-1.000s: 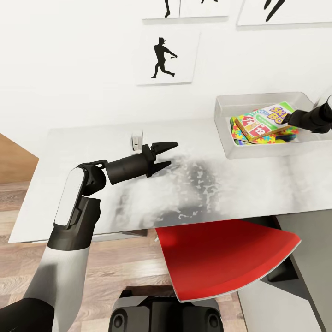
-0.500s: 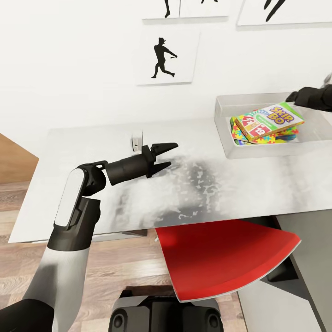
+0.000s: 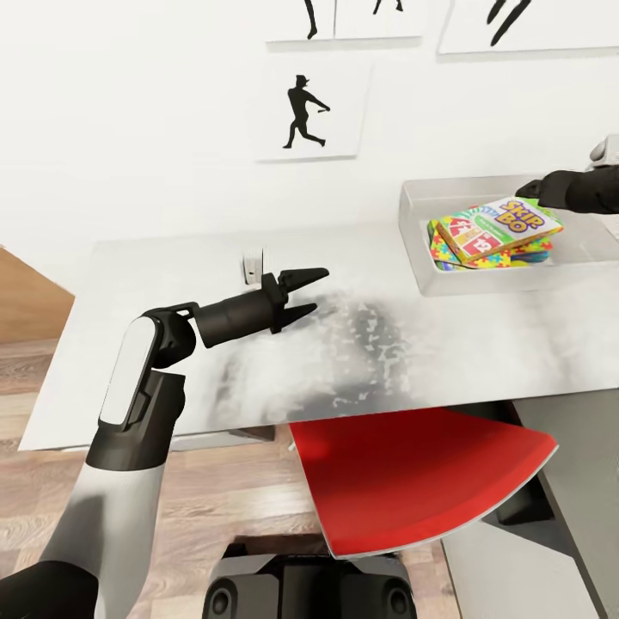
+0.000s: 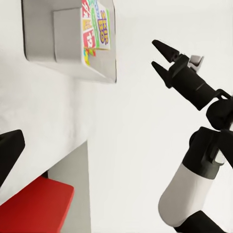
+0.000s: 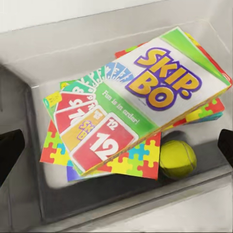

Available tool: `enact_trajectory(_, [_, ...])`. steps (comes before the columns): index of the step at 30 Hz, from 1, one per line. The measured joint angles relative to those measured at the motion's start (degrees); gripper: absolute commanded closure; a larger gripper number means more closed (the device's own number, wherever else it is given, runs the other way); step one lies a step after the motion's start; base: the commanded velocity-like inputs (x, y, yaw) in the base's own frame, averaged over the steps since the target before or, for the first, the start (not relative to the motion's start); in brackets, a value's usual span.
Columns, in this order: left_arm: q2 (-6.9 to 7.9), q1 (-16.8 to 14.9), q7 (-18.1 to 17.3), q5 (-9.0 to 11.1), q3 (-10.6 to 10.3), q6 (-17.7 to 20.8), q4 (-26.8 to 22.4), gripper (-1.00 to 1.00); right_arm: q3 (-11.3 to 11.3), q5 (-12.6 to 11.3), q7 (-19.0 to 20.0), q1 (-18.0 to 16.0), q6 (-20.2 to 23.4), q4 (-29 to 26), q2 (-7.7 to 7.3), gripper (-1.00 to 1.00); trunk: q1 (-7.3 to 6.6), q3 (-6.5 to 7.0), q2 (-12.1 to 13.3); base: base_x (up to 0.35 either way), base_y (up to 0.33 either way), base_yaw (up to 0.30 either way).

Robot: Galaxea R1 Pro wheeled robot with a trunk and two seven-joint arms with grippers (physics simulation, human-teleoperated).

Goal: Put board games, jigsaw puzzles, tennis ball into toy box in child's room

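— Since the right gripper (image 3: 531, 186) has lifted clear with its fingers spread and empty, is the SKIP BO game (image 5: 141, 97) delivered?

— Yes, it lies tilted on the puzzles (image 5: 136, 162) inside the toy box (image 3: 413, 249), at the table's (image 3: 361, 361) far right corner, tennis ball (image 5: 177, 158) beside it.

— And the left gripper (image 3: 301, 294)?

— Parted, holding nothing, above mid-table. Other games may remain.

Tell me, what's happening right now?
Both claws open, empty. SKIP BO box, puzzles, tennis ball inside toy box. Nothing in the way.
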Motion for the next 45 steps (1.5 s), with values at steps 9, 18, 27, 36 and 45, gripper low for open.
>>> enact_trajectory(9, [0.06, 0.04, 0.01, -0.02, -0.13, 0.04, 0.00, -1.00, 0.03, -1.42, -0.05, 1.55, 0.00, -1.29, -0.23, -1.00, 0.01, 0.78, 0.01, -0.254, 0.000, 0.000])
enact_trajectory(18, [0.12, 0.07, -0.04, -0.03, -0.09, 0.05, 0.00, -1.00, 0.00, -1.64, -0.09, 2.50, 0.00, -1.58, -0.28, -1.00, 0.00, 1.61, 0.01, -0.261, 0.007, 0.000])
enact_trajectory(27, [0.15, 0.11, -0.19, 0.00, 0.11, 0.05, 0.00, -1.00, -0.04, -1.63, -0.21, 2.81, 0.01, -1.69, -0.28, -1.00, -0.01, 2.45, 0.00, -0.084, 0.004, 0.000])
enact_trajectory(36, [0.09, 0.12, -0.35, -0.02, 0.03, 0.07, 0.00, -1.00, -0.05, -1.58, -0.51, 2.90, 0.00, -1.72, -0.29, -1.00, -0.02, 3.29, 0.00, -0.024, 0.063, -0.014])
enact_trajectory(45, [0.12, 0.12, -0.44, -0.03, 0.17, 0.13, 0.00, -1.00, -0.11, -1.49, -0.70, 2.95, -0.01, -1.71, -0.64, -1.00, -0.02, 4.13, 0.00, -0.007, 0.217, -0.094])
